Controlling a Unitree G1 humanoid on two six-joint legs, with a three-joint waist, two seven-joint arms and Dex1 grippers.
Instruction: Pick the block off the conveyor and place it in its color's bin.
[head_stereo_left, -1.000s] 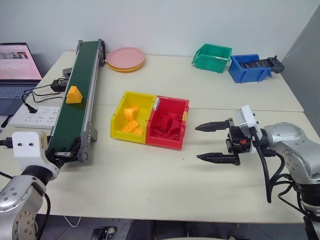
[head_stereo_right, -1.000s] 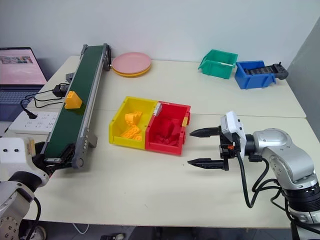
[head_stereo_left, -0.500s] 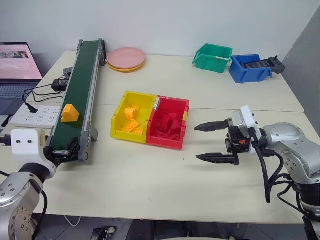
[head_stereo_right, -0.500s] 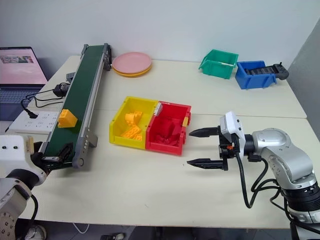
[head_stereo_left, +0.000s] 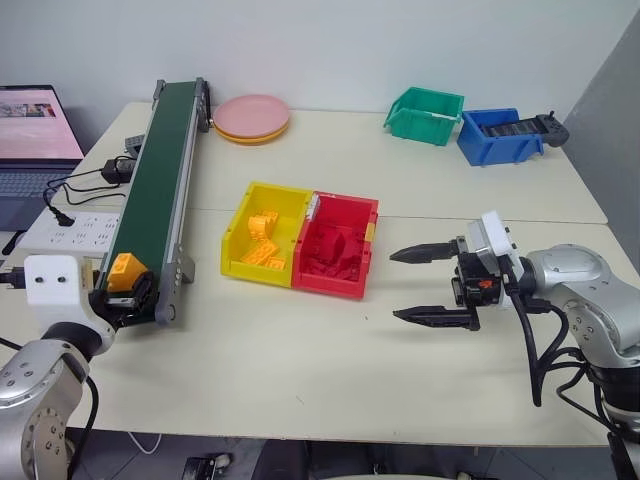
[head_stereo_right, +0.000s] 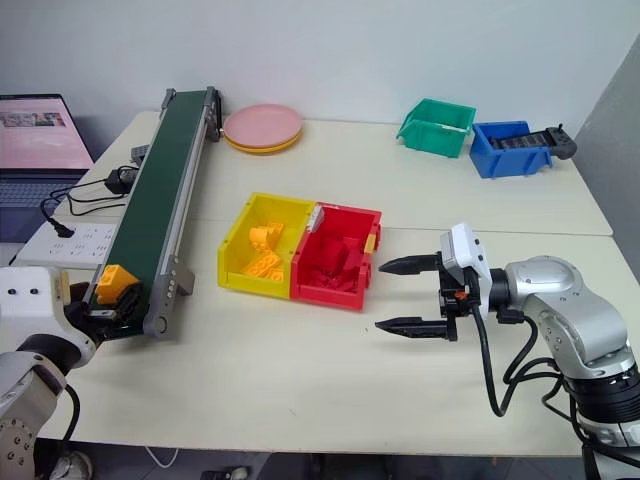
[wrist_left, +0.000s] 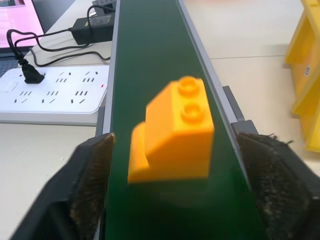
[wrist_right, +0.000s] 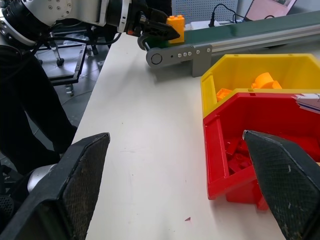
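Block (wrist_left: 172, 135), yellow-orange with two studs on its high end, sat at the near end of the conveyor (head_stereo_left: 155, 190), between the two black fingers of the left gripper (wrist_left: 172, 200); the fingers stood apart on either side of it with belt showing in the gaps, not touching it. Right gripper (head_stereo_left: 418, 285) hung over bare tabletop near the red bin (head_stereo_left: 336, 247), its jaws spread wide and holding nothing. Yellow bin (head_stereo_left: 262, 240), joined side by side with the red one, held a loose heap of yellow bricks; the red bin held a pile of red pieces. Both stood at mid-table, beside the conveyor but apart from it. At the far side a green bin (head_stereo_left: 425, 114) and a blue bin (head_stereo_left: 499, 135) sat next to each other; the blue one held something dark, and I could not see inside the green. A pink plate stacked on a yellow-orange one lay near the conveyor's far end. Table (head_stereo_left: 300, 350) was cream-coloured, set against a pale wall. To the left of the belt lay a white power strip (head_stereo_left: 65, 230) with black cables and an open laptop (head_stereo_left: 35, 140).
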